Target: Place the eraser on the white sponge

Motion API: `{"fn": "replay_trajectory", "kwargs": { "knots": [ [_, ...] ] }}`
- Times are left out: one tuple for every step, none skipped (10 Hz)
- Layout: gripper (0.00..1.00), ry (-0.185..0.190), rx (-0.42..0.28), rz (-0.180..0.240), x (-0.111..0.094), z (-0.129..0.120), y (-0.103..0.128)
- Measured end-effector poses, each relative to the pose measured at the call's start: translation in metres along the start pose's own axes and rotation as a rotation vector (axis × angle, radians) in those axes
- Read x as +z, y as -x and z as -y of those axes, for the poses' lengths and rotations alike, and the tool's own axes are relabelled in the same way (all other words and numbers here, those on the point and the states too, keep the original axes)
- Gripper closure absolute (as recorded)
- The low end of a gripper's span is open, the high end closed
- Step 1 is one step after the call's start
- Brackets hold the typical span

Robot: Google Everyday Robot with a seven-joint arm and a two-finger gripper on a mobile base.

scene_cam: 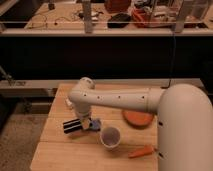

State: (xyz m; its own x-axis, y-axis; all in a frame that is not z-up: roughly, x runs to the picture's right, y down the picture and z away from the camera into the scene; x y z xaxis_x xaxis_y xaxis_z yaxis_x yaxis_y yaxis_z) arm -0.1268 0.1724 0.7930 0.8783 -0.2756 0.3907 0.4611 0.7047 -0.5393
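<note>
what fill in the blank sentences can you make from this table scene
1. The gripper hangs low over the wooden table, right beside the black ____.
2. The white cup stands ____, its opening facing up.
3. The small lump between the gripper and the cup is ____ in colour.
Missing words: eraser; upright; blue.
</note>
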Motion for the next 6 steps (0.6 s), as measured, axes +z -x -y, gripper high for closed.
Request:
{"fn": "replay_trajectory", "kwargs": {
  "knots": [
    [0.94,0.0,0.001,0.0,0.0,0.0008,-0.003],
    [0.93,0.002,0.001,0.0,0.0003,0.0009,-0.0048],
    [0.86,0.001,0.0,0.001,0.0005,0.002,-0.0057],
    [0.83,0.002,0.0,0.0,0.0007,0.0022,-0.0069],
    [0.83,0.003,-0.001,0.0,0.0009,0.0027,-0.0079],
    [0.89,0.003,0.0,0.001,0.0014,0.0036,-0.0092]
  ]
}}
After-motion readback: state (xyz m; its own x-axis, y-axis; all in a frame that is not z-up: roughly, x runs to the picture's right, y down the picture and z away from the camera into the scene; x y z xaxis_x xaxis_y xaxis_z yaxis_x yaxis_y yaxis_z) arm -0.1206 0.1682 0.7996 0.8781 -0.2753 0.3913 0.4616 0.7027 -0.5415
